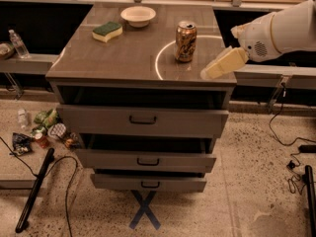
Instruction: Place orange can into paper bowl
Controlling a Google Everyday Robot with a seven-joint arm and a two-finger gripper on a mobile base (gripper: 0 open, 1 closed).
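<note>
The orange can (185,41) stands upright on the right half of the table (123,63), inside a thin white ring (159,62) marked on the top, set back from the front edge and in from the right edge. The gripper (210,71) hangs over the table's front right corner, to the right of the can and a little nearer the front, apart from it; from this side I cannot tell whether it is spread or closed. The paper bowl (138,16) sits close to the far edge, left of the can, with bare tabletop between the two. A yellow sponge (107,31) with a green top lies near the bowl, to its left and nearer the front. The front left stretch of the top is bare. Below the front edge three drawers (143,120) stand partly pulled out.
</note>
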